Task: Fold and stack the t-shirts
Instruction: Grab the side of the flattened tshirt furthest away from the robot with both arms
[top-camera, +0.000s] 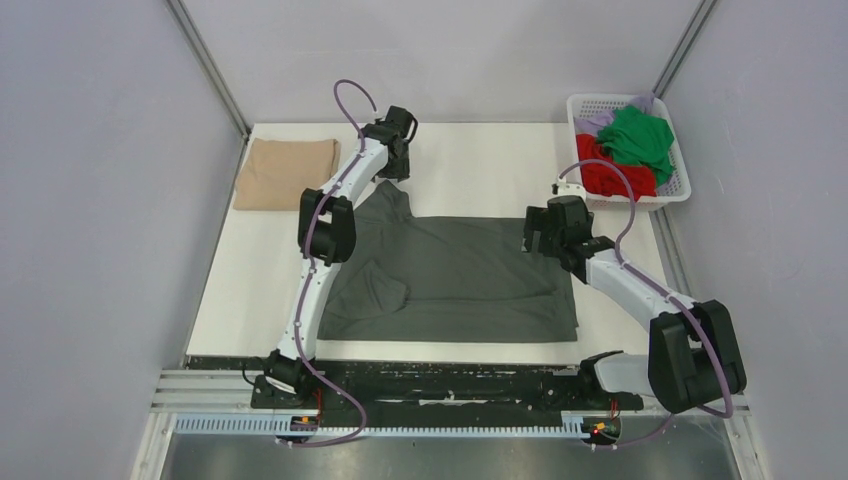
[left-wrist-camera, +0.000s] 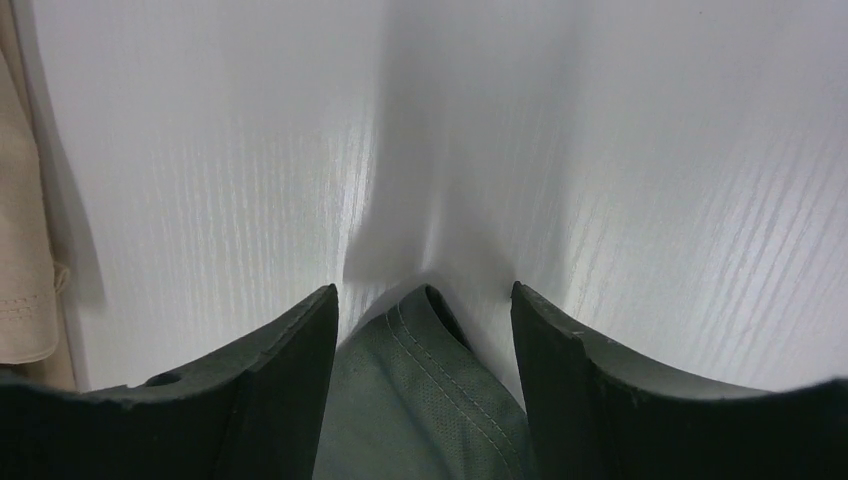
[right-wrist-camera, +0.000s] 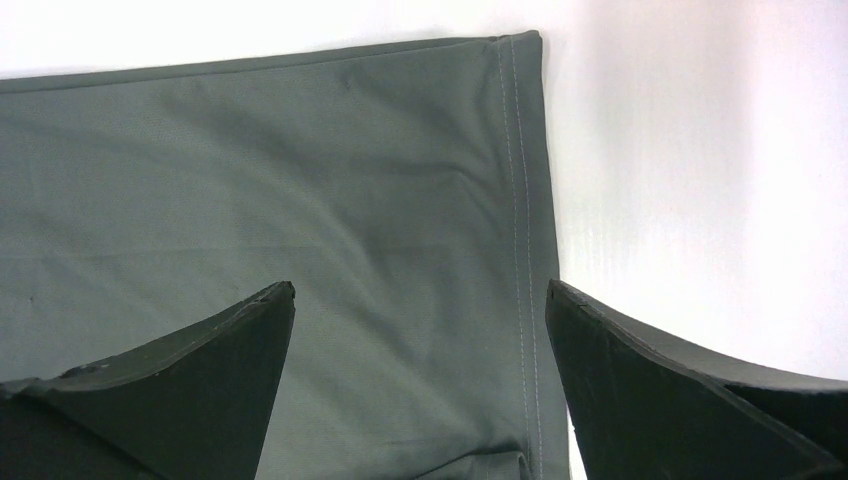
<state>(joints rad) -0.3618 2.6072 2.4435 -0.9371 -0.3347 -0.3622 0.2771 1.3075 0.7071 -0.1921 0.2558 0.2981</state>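
Note:
A dark grey t-shirt (top-camera: 450, 275) lies spread flat across the middle of the white table. My left gripper (top-camera: 395, 160) is at its far-left sleeve. In the left wrist view the stitched sleeve corner (left-wrist-camera: 420, 400) lies between the fingers of my left gripper (left-wrist-camera: 425, 290), and a gap shows on each side of the cloth. My right gripper (top-camera: 540, 235) hovers over the shirt's far-right hem corner. In the right wrist view its jaws (right-wrist-camera: 420, 285) stand wide above the grey cloth (right-wrist-camera: 300, 170). A folded beige-tan t-shirt (top-camera: 287, 172) rests at the table's far left.
A white lattice basket (top-camera: 683, 175) at the far right holds a green t-shirt (top-camera: 637, 140), a red one (top-camera: 610, 178) and a lilac one (top-camera: 600, 122). Grey walls close in the table on three sides. The beige shirt's edge (left-wrist-camera: 20, 250) shows left of my left fingers.

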